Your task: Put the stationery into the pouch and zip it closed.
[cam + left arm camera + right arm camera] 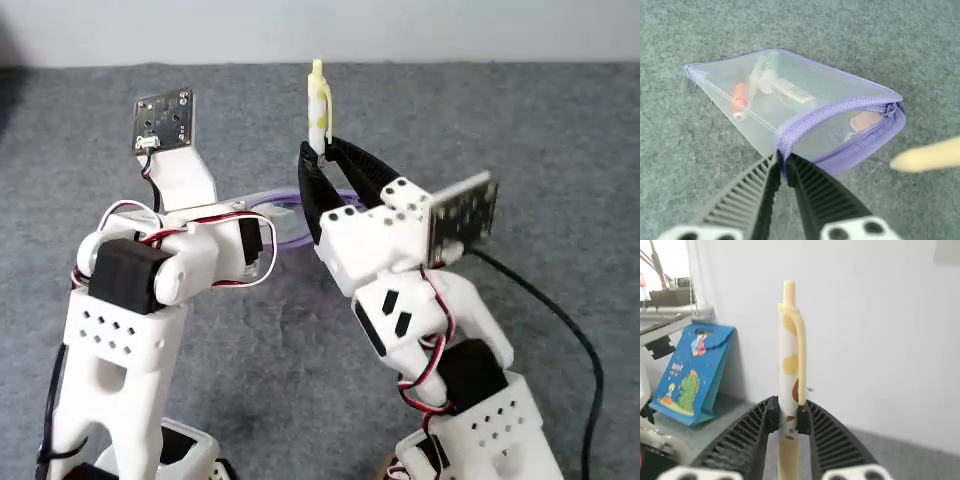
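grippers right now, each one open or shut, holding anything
Left gripper: shut on the pouch at its purple edge.
Right gripper: shut on the pen, held upright.

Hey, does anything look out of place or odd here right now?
Nothing is spilled or damaged. The one odd thing is the yellow pen: the right gripper holds it upright in the air, not angled toward the mesh pouch, which the left gripper pinches by its purple edge.
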